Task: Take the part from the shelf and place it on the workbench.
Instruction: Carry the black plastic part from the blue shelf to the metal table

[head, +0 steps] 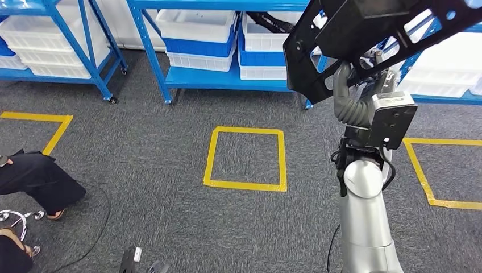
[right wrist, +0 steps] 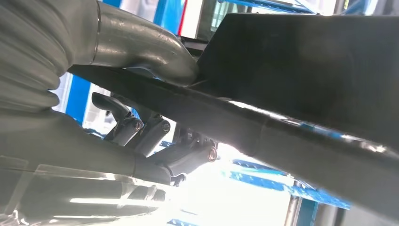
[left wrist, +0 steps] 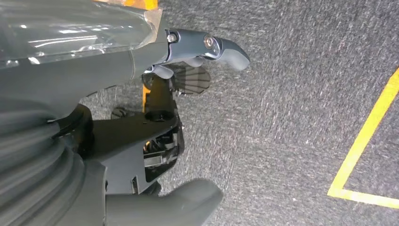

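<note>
The part (head: pixel 364 40) is a large flat black plate with cut-outs, held high in front of the blue shelving at the upper right of the head view. My right hand (head: pixel 364 94) grips its lower edge, thumb against the near face, with the silver arm rising from below. In the right wrist view the part (right wrist: pixel 306 94) runs as a dark slab across the picture, pinched between the thumb (right wrist: pixel 141 42) and the darker fingers (right wrist: pixel 150 136) of my right hand (right wrist: pixel 70 141). My left hand (left wrist: pixel 94 70) hangs over the grey carpet, fingers (left wrist: pixel 221 47) apart and holding nothing.
Blue shelf racks (head: pixel 165 68) with white bins (head: pixel 196 34) line the back. Yellow tape squares (head: pixel 245 159) mark the grey carpet, another (head: pixel 437 170) at the right. A person's dark-clad legs (head: pixel 34 179) and a chrome stool base (head: pixel 17 219) are at the left, with a black cable (head: pixel 96 227).
</note>
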Motion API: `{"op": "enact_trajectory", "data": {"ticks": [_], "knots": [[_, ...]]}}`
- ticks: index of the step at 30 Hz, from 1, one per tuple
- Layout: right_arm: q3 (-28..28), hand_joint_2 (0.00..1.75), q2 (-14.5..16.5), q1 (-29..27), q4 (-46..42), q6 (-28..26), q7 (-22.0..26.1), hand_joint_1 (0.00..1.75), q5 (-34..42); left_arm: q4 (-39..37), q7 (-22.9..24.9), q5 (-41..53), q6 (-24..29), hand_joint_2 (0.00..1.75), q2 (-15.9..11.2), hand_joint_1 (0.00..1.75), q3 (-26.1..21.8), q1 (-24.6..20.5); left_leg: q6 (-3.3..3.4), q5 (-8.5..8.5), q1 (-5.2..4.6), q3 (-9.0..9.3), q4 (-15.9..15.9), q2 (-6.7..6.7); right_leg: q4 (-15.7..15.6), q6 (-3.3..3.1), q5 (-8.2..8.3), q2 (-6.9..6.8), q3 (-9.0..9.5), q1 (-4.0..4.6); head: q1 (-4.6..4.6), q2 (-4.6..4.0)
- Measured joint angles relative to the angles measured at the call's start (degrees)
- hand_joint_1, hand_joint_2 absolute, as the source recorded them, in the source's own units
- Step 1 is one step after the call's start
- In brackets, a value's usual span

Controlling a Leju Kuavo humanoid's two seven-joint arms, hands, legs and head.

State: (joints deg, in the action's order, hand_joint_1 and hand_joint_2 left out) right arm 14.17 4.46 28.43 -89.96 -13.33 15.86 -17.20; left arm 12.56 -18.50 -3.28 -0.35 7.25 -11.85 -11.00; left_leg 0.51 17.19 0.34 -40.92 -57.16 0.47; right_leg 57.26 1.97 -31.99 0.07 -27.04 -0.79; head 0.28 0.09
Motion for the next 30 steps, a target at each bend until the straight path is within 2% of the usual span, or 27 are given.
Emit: {"op": "enact_trajectory", "data": {"ticks": [1, 2, 3, 4, 5, 6, 7, 8, 9, 10, 11, 13, 14, 15, 17, 18, 19, 21, 22, 23, 24, 25, 26, 27, 28, 29, 30], "knots": [[-0.01, 1.75, 0.03, 0.1, 0.16, 0.0, 0.01, 1.75, -0.05, -0.01, -0.05, -0.04, 0.0, 1.75, -0.04, 0.0, -0.09, 0.13, -0.32, -0.54, 0.16, -0.05, 0.25, 0.0, 0.17, -0.62, 0.46, -0.05, -0.57, -0.14, -0.11, 0.0], [0.01, 1.75, 0.12, 0.2, 0.32, 0.0, 0.0, 1.75, -0.1, -0.02, -0.09, -0.06, 0.0, 1.75, -0.1, 0.0, -0.17, 0.27, -0.62, 0.0, 0.38, -0.29, 0.04, -0.05, 0.25, -1.21, 1.05, -0.13, -0.92, -0.23, -0.19, 0.0], [0.04, 1.75, 0.26, 0.29, 0.46, 0.0, -0.03, 1.75, -0.15, -0.03, -0.13, -0.08, 0.0, 1.75, -0.15, 0.0, -0.23, 0.41, -0.92, 1.76, 0.57, -0.74, -1.0, -0.11, 0.26, -1.9, 1.75, -0.22, -1.37, -0.36, -0.28, 0.0], [0.07, 1.75, 0.44, 0.37, 0.56, 0.0, -0.06, 1.75, -0.2, -0.04, -0.18, -0.09, -0.01, 1.75, -0.2, 0.0, -0.27, 0.52, -1.15, 4.64, 0.72, -1.44, -3.27, -0.21, 0.25, -2.48, 2.56, -0.3, -1.96, -0.47, -0.41, 0.0], [0.09, 1.75, 0.63, 0.43, 0.62, -0.01, -0.1, 1.75, -0.24, -0.04, -0.24, -0.09, -0.02, 1.75, -0.24, 0.0, -0.29, 0.57, -1.36, 8.19, 0.78, -2.32, -6.74, -0.31, 0.31, -2.88, 3.34, -0.35, -2.71, -0.35, -0.52, 0.0], [0.1, 1.75, 0.76, 0.44, 0.67, -0.01, -0.14, 1.75, -0.3, -0.04, -0.3, -0.09, -0.04, 1.75, -0.24, 0.0, -0.31, 0.59, -1.52, 11.06, 0.8, -3.15, -10.84, -0.37, 0.36, -3.18, 4.11, -0.36, -3.62, -0.22, -0.62, 0.0], [0.1, 1.75, 0.87, 0.42, 0.71, -0.03, -0.2, 1.75, -0.33, -0.04, -0.35, -0.09, -0.04, 1.75, -0.24, 0.0, -0.32, 0.6, -1.64, 12.67, 0.8, -3.65, -14.63, -0.41, 0.43, -3.24, 4.85, -0.35, -4.59, -0.08, -0.66, 0.0], [0.1, 1.75, 0.92, 0.4, 0.77, -0.04, -0.29, 1.75, -0.39, -0.04, -0.39, -0.09, -0.04, 1.75, -0.25, 0.0, -0.34, 0.61, -1.65, 12.86, 0.8, -3.5, -17.09, -0.41, 0.5, -3.21, 5.52, -0.34, -5.53, 0.05, -0.67, 0.0], [0.1, 1.75, 0.96, 0.38, 0.81, -0.05, -0.4, 1.75, -0.47, -0.03, -0.42, -0.09, -0.02, 1.75, -0.25, 0.0, -0.36, 0.62, -1.55, 11.97, 0.8, -2.41, -17.66, -0.41, 0.58, -3.14, 6.15, -0.33, -6.45, 0.14, -0.69, 0.0], [0.1, 1.75, 0.99, 0.38, 0.84, -0.07, -0.5, 1.75, -0.56, -0.03, -0.44, -0.09, -0.01, 1.75, -0.26, 0.0, -0.38, 0.61, -1.32, 10.65, 0.79, -0.17, -16.0, -0.42, 0.66, -3.02, 6.75, -0.31, -7.27, 0.22, -0.71, 0.0], [0.09, 1.75, 1.01, 0.4, 0.85, -0.08, -0.57, 1.75, -0.67, -0.02, -0.45, -0.09, 0.0, 1.75, -0.28, 0.0, -0.4, 0.58, -0.96, 9.83, 0.75, 2.86, -12.7, -0.5, 0.73, -2.87, 7.28, -0.29, -7.9, 0.26, -0.74, 0.0], [0.06, 1.75, 1.11, 0.5, 0.84, -0.12, -0.61, 1.75, -0.9, 0.04, -0.5, -0.08, 0.0, 1.75, -0.43, 0.0, -0.45, 0.46, -0.29, 10.66, 0.49, 9.0, -4.49, -0.62, 0.81, -2.33, 8.23, -0.33, -8.75, 0.45, -0.7, 0.0], [0.06, 1.75, 1.19, 0.58, 0.84, -0.14, -0.62, 1.75, -0.99, 0.07, -0.54, -0.07, 0.0, 1.75, -0.5, 0.0, -0.47, 0.39, 0.01, 11.46, 0.24, 10.64, -1.85, -0.67, 0.77, -1.93, 8.68, -0.41, -8.95, 0.43, -0.67, 0.0], [0.07, 1.75, 1.29, 0.64, 0.84, -0.15, -0.63, 1.75, -1.07, 0.09, -0.57, -0.07, 0.0, 1.75, -0.56, 0.0, -0.5, 0.35, 0.29, 11.89, -0.01, 11.33, -0.38, -0.65, 0.65, -1.48, 9.18, -0.5, -9.09, 0.38, -0.65, 0.0], [0.09, 1.75, 1.4, 0.72, 0.85, -0.15, -0.7, 1.75, -1.16, 0.08, -0.6, -0.07, 0.01, 1.75, -0.5, 0.0, -0.58, 0.36, 1.04, 10.81, -0.16, 10.97, 0.46, -0.42, 0.59, -0.74, 9.64, -0.54, -9.47, 0.33, -0.64, 0.0], [0.1, 1.75, 1.42, 0.8, 0.85, -0.15, -0.75, 1.75, -1.21, 0.08, -0.61, -0.08, 0.07, 1.75, -0.5, 0.0, -0.63, 0.37, 1.48, 9.99, -0.05, 10.56, 0.86, -0.24, 1.46, -0.75, 8.7, -0.47, -10.11, 0.39, -0.55, 0.0], [0.1, 1.75, 1.42, 0.89, 0.85, -0.15, -0.83, 1.75, -1.27, 0.08, -0.61, -0.1, 0.12, 1.75, -0.5, 0.0, -0.67, 0.36, 1.8, 9.08, 0.09, 9.94, 1.23, -0.06, 3.41, -0.96, 6.85, -0.38, -11.03, 0.44, -0.41, 0.0], [0.1, 1.75, 1.42, 1.01, 0.89, -0.15, -0.99, 1.75, -1.36, 0.09, -0.62, -0.13, 0.22, 1.75, -0.52, 0.0, -0.72, 0.35, 2.07, 7.52, 0.18, 8.19, 1.36, 0.1, 10.3, -1.45, 1.82, -0.27, -13.27, 0.21, -0.15, 0.0], [0.1, 1.75, 1.42, 0.98, 0.93, -0.15, -1.05, 1.75, -1.38, 0.09, -0.62, -0.13, 0.22, 1.75, -0.5, 0.0, -0.72, 0.36, 1.99, 6.79, 0.19, 7.23, 1.31, 0.15, 13.91, -1.27, 0.19, -0.27, -13.97, 0.07, -0.07, 0.0], [0.1, 1.75, 1.42, 0.95, 0.98, -0.15, -1.1, 1.75, -1.38, 0.09, -0.62, -0.13, 0.22, 1.75, -0.48, 0.0, -0.73, 0.38, 1.87, 6.06, 0.21, 6.28, 1.25, 0.2, 16.41, -0.8, -0.31, -0.27, -14.1, -0.08, -0.01, 0.0], [0.1, 1.75, 1.43, 0.93, 1.02, -0.15, -1.13, 1.75, -1.38, 0.09, -0.62, -0.13, 0.22, 1.75, -0.48, 0.0, -0.73, 0.4, 1.71, 5.33, 0.25, 5.3, 1.18, 0.25, 17.19, -0.11, 0.28, -0.27, -13.35, -0.24, 0.04, 0.0], [0.1, 1.75, 1.45, 0.94, 1.04, -0.14, -1.14, 1.75, -1.39, 0.09, -0.62, -0.13, 0.22, 1.75, -0.48, 0.0, -0.74, 0.41, 1.48, 4.65, 0.32, 4.33, 1.05, 0.29, 15.87, 0.63, 1.56, -0.28, -11.58, -0.45, 0.08, 0.0], [0.1, 1.75, 1.49, 0.97, 1.05, -0.15, -1.15, 1.75, -1.39, 0.09, -0.62, -0.13, 0.22, 1.75, -0.48, 0.0, -0.74, 0.41, 1.15, 4.0, 0.36, 3.44, 0.81, 0.28, 12.6, 1.2, 2.64, -0.29, -8.82, -0.71, 0.08, 0.0], [0.12, 1.75, 1.57, 1.03, 1.05, -0.14, -1.15, 1.75, -1.4, 0.1, -0.63, -0.13, 0.22, 1.75, -0.51, 0.0, -0.75, 0.41, 0.76, 3.43, 0.35, 2.58, 0.51, 0.27, 8.29, 1.43, 2.77, -0.27, -5.51, -0.76, 0.16, 0.0], [0.13, 1.75, 1.7, 1.06, 1.05, -0.13, -1.15, 1.75, -1.41, 0.1, -0.63, -0.13, 0.22, 1.75, -0.54, 0.0, -0.75, 0.42, 0.35, 2.88, 0.31, 1.97, 0.27, 0.25, 4.49, 1.2, 2.33, -0.19, -2.95, -0.62, 0.15, 0.0], [0.14, 1.75, 1.82, 1.1, 1.08, -0.13, -1.15, 1.75, -1.42, 0.11, -0.65, -0.14, 0.22, 1.75, -0.56, 0.0, -0.76, 0.44, 0.01, 2.34, 0.21, 1.59, 0.07, 0.23, 1.77, 0.74, 1.6, -0.13, -1.42, -0.47, 0.14, 0.0], [0.15, 1.75, 1.93, 1.13, 1.14, -0.11, -1.16, 1.75, -1.42, 0.11, -0.67, -0.15, 0.23, 1.75, -0.6, 0.0, -0.77, 0.5, -0.24, 1.81, 0.18, 1.34, 0.07, 0.21, 0.6, 0.18, 1.05, -0.07, -0.98, -0.19, 0.08, 0.0]]}}
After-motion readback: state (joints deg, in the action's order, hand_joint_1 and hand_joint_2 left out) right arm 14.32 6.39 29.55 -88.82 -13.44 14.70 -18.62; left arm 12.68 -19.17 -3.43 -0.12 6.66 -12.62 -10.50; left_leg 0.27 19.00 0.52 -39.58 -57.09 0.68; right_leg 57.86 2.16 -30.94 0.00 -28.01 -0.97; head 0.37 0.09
